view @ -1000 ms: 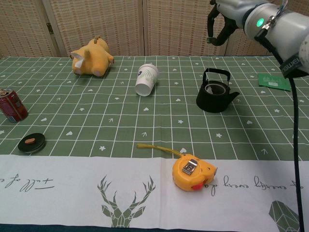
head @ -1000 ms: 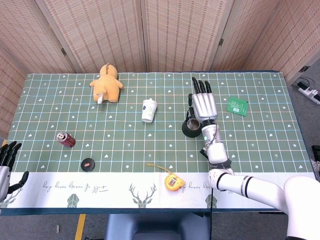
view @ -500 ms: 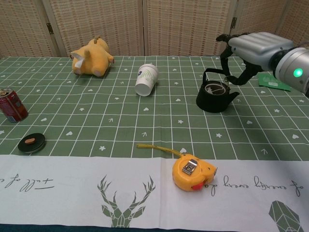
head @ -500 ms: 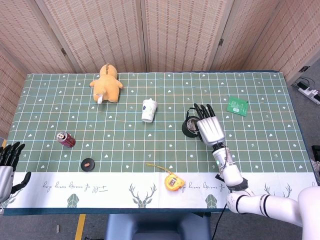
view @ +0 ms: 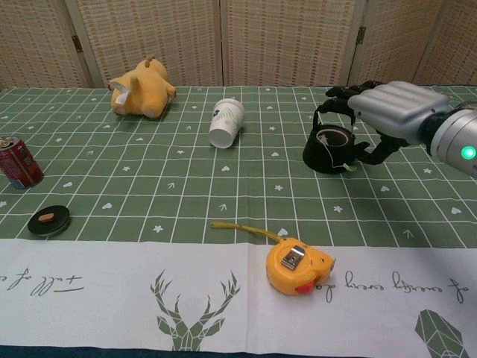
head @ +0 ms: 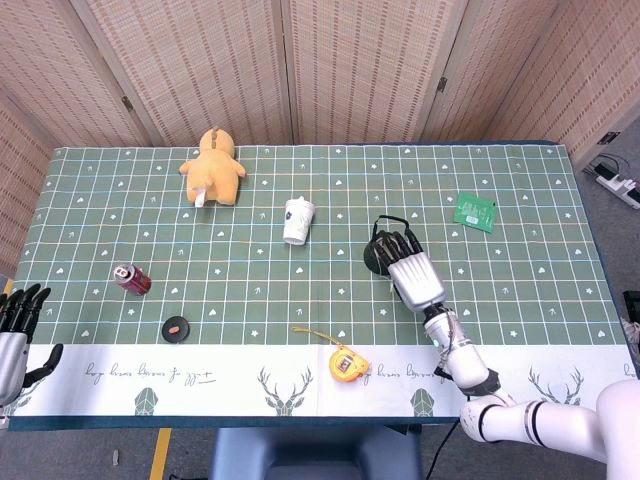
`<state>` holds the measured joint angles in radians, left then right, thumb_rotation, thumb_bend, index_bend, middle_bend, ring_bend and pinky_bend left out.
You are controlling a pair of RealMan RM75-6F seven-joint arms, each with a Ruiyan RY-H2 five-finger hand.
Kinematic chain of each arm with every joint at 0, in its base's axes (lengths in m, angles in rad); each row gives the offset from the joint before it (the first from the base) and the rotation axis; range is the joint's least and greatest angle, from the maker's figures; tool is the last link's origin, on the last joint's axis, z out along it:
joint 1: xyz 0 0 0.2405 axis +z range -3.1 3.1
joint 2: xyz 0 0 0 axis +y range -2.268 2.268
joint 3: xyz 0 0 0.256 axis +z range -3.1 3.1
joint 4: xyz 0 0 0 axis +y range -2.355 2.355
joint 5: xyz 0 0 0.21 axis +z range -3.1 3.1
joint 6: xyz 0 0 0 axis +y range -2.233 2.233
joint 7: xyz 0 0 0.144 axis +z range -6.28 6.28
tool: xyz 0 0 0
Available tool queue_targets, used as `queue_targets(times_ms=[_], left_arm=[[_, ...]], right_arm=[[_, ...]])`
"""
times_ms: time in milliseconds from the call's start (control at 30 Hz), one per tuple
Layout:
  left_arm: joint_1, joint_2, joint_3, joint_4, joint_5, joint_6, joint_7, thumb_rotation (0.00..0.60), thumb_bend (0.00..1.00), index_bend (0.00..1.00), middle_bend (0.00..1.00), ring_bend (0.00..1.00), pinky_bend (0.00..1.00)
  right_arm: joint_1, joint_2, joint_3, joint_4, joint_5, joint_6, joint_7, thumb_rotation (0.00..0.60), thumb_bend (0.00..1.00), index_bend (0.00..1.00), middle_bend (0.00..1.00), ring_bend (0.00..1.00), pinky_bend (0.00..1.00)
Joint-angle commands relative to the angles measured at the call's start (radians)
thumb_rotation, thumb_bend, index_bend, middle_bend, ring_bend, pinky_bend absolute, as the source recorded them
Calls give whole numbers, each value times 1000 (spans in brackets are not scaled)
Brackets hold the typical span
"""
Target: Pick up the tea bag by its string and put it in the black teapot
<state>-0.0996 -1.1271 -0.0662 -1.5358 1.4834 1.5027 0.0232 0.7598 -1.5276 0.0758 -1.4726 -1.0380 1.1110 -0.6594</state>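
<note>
The black teapot [head: 375, 259] stands right of the table's middle, its handle upright [view: 332, 151]. A thin pale string seems to hang down its right side in the chest view; no tea bag shows outside it. My right hand [head: 411, 271] hovers flat just right of and partly over the pot, fingers stretched out over the rim and thumb hooked below beside the spout [view: 390, 113]. Nothing shows between its fingers. My left hand [head: 18, 318] rests off the table's near left corner, fingers spread and holding nothing.
A paper cup [view: 226, 123] lies on its side left of the teapot, with an orange plush toy [view: 141, 88] further back. A red can [view: 19, 162] and black disc [view: 49, 220] sit at left, a yellow tape measure [view: 298, 268] in front, a green packet [view: 421, 124] at right.
My right hand has come down from high beyond the teapot and drawn back toward me, now level with the pot's handle. The teapot and left hand have stayed put.
</note>
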Motion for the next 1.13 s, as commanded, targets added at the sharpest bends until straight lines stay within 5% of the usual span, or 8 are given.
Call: queue_targets(times_ms=[33, 267, 433, 600, 767, 1133], left_arm=[[-1, 0, 1, -1, 3, 0, 1, 600, 352, 0, 0, 0, 0], [5, -5, 6, -5, 14, 14, 18, 600, 352, 0, 0, 0, 0], [4, -3, 9, -13, 8, 4, 29, 600, 352, 0, 0, 0, 0], [0, -6, 17, -21, 14, -8, 50, 600, 352, 0, 0, 0, 0], [-3, -21, 27, -24, 25, -15, 89, 600, 352, 0, 0, 0, 0], [0, -34, 35, -29, 40, -5, 125, 600, 352, 0, 0, 0, 0]], right_arm=[[-8, 34, -8, -49, 9, -19, -19, 600, 444, 0, 0, 0, 0], [-78, 162, -12, -245, -58, 90, 11, 600, 441, 0, 0, 0, 0], [-251, 302, -105, -344, -183, 285, 100, 600, 440, 0, 0, 0, 0], [-450, 340, -175, -226, -247, 457, 337, 600, 441, 0, 0, 0, 0], [-556, 322, -179, -57, -257, 475, 602, 600, 440, 0, 0, 0, 0], [-580, 348, -162, -40, -345, 424, 644, 600, 438, 0, 0, 0, 0]])
